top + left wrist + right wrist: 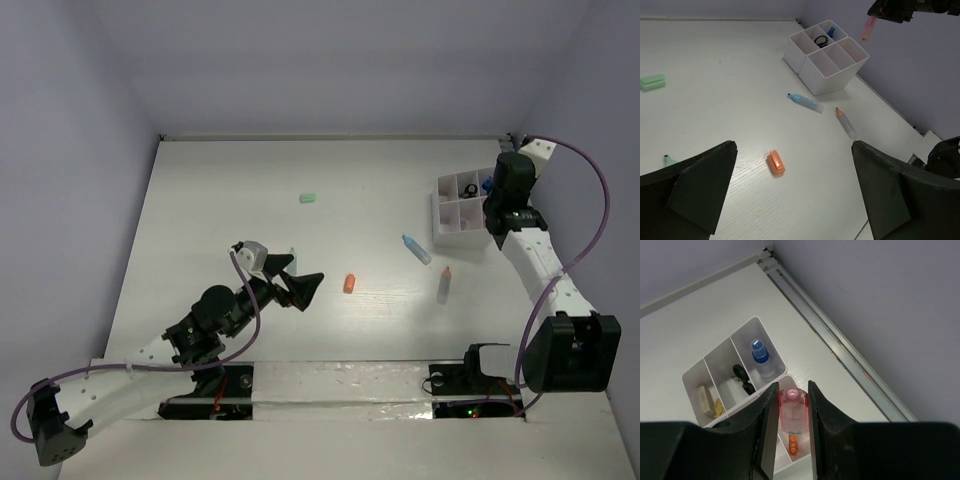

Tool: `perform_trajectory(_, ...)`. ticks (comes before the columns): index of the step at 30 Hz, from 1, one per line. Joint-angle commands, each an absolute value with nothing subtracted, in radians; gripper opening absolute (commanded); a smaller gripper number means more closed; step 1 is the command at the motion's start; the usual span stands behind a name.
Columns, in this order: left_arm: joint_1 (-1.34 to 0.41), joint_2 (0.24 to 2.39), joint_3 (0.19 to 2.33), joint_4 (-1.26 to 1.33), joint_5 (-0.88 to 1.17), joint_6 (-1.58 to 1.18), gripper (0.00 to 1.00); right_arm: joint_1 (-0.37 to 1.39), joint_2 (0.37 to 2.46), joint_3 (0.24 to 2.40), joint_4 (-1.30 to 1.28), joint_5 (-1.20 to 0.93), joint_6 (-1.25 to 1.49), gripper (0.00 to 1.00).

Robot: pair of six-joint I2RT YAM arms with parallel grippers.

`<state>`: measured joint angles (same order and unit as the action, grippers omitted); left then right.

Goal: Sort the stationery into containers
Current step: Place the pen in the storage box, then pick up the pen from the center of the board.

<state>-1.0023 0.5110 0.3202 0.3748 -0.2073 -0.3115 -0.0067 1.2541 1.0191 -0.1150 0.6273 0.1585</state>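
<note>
My right gripper (793,390) is shut on a pink pen (793,415) and holds it upright over a near compartment of the white divided tray (690,377). An orange item (793,445) lies in that compartment. Other compartments hold a blue-capped item (760,354), black-handled scissors and a tan eraser (704,399). My left gripper (795,150) is open and empty, above the table near an orange block (776,162). On the table lie a blue pen (806,102), an orange-tipped pen (846,123) and a green block (652,82).
In the top view the tray (437,215) stands at the far right near the side wall, with the right gripper (500,215) above it. A mint item (669,160) lies beside the left finger. Walls close off the table's far and side edges.
</note>
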Motion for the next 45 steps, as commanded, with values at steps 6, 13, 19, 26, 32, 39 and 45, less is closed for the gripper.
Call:
perform_trajectory(6, -1.008, 0.526, 0.319, 0.407, -0.235, -0.319, 0.99, -0.011, 1.312, 1.009, -0.011, 0.624, 0.127, 0.00)
perform_trajectory(13, -1.008, 0.515, 0.313, 0.407, -0.245, -0.319, 0.99, -0.011, 1.353, 1.017, -0.052, 0.595, 0.127, 0.04)
perform_trajectory(19, -1.008, 0.525, 0.314, 0.405, -0.261, -0.319, 0.99, -0.011, 1.373, 1.046, -0.104, 0.603, 0.118, 0.13)
perform_trajectory(26, -1.008, 0.511, 0.311, 0.405, -0.259, -0.319, 0.99, -0.011, 1.344, 1.064, -0.147, 0.594, 0.133, 0.55)
perform_trajectory(32, -1.008, 0.520, 0.311, 0.413, -0.244, -0.314, 0.99, -0.011, 1.284, 1.115, -0.224, 0.444, 0.160, 0.64)
perform_trajectory(39, -1.008, 0.540, 0.311, 0.426, -0.252, -0.316, 0.99, 0.119, 1.249, 1.137, -0.360, 0.006, 0.155, 0.25)
perform_trajectory(45, -1.008, 0.534, 0.302, 0.439, -0.278, -0.316, 0.99, 0.330, 1.388, 1.238, -0.621, -0.061, 0.123, 0.34)
